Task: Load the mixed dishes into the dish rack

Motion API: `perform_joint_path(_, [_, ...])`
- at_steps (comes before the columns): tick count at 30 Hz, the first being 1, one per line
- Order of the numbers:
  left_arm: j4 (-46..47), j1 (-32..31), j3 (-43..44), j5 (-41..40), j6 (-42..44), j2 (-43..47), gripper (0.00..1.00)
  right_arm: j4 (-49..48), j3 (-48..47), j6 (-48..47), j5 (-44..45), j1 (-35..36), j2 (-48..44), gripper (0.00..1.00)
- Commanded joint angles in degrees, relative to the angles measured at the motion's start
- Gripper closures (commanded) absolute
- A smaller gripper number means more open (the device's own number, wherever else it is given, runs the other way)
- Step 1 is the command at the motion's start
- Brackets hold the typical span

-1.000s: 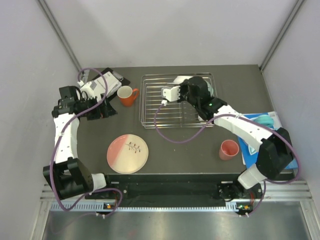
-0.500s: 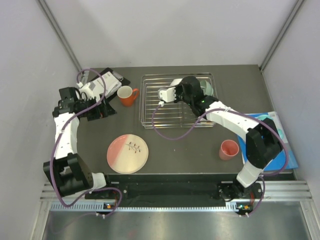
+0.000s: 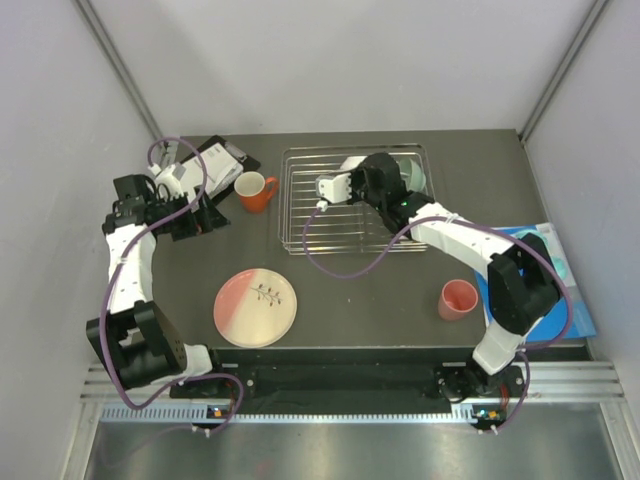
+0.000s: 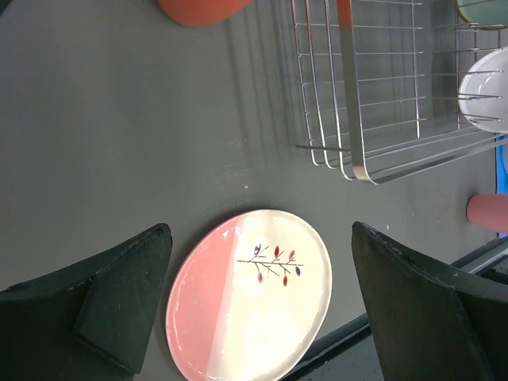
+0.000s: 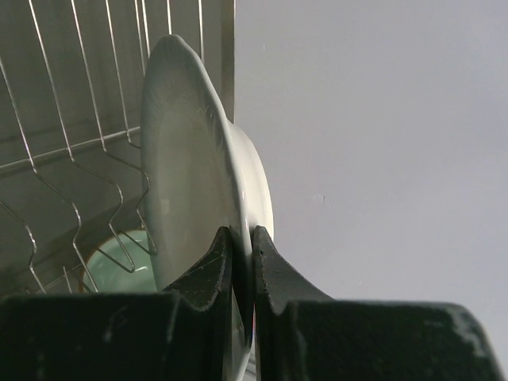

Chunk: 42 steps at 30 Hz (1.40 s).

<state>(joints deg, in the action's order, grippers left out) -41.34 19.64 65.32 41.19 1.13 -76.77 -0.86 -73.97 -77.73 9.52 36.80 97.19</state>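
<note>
Right gripper [image 5: 242,238] is pinched tight on the rim of the white plate [image 5: 190,175], which stands on edge straight out from its fingertips, in the dish rack [image 5: 71,119]. Mint green bowl [image 5: 119,258] sits just past the plate. Left gripper [image 4: 260,230] is spread wide, gripping nothing, with the pink-and-cream plate [image 4: 246,302] lying flat below it.

Right tool [image 5: 240,242] and white plate [image 5: 190,175] slightly leftward over rack [image 3: 300,215]
</note>
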Motion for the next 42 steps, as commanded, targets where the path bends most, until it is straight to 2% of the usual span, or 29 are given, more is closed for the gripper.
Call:
perform_joint_path(1, [2.8, 0.8, -0.2, 2.0, -0.2, -0.2, 0.01, -12.0, -0.1, 0.2, 0.9, -1.4, 1.0, 1.00])
perform_joint_path(6, [3.4, 0.9, 0.1, 2.1, -0.3, -0.5, 0.01, -14.3, 1.0, 1.7, 2.8, -1.6, 2.2, 1.00])
perform_joint_path(7, [3.5, 0.9, 0.1, 2.0, -0.4, -0.5, 0.01, -14.8, 1.3, 2.0, 3.4, -1.6, 2.4, 0.98])
perform_joint_path(9, [3.5, 0.9, 0.2, 2.0, -0.2, -0.5, 0.01, -15.2, 1.7, 2.7, 4.2, -1.6, 2.5, 0.86])
perform_joint_path(14, [3.8, 1.0, 0.2, 2.2, -0.2, -0.7, 0.01, -14.4, 1.9, 5.7, 5.1, -1.5, 1.9, 0.71])
perform_joint_path(17, [3.9, 1.0, 0.3, 2.7, -0.5, -0.7, 0.01, -14.6, 2.8, 5.9, 5.5, -1.6, 1.3, 0.70])
perform_joint_path(24, [3.5, 1.0, 0.8, 2.6, 0.1, 0.0, 0.01, -15.5, 2.4, 6.9, 8.3, -1.4, -0.3, 0.58])
perform_joint_path(25, [3.4, 1.0, 0.9, 2.4, 0.4, 0.1, 0.01, -14.6, 2.3, 7.4, 9.0, -1.1, -0.8, 0.55])
perform_joint_path(26, [3.3, 1.0, 1.1, 2.4, 0.5, 0.2, 0.01, -13.9, 2.3, 7.9, 9.4, -0.9, -1.3, 0.42])
perform_joint_path(28, [3.2, 1.0, 1.4, 2.2, 0.8, 0.5, 0.01, -11.5, 2.5, 9.1, 9.6, -0.1, -3.4, 0.39])
perform_joint_path(29, [3.1, 1.1, 1.8, 2.1, 0.8, 0.5, 0.01, -10.5, 2.6, 10.4, 9.6, 0.3, -4.4, 0.35])
perform_joint_path(35, [2.8, 1.1, 3.2, 2.3, 0.7, 0.9, 0.01, -6.3, 7.0, 13.0, 11.0, 2.8, -10.9, 0.25])
perform_joint_path(42, [2.5, 1.0, 3.4, 2.2, 0.8, 2.3, 0.01, -1.6, 9.8, 16.0, 11.3, 4.6, -16.4, 0.20])
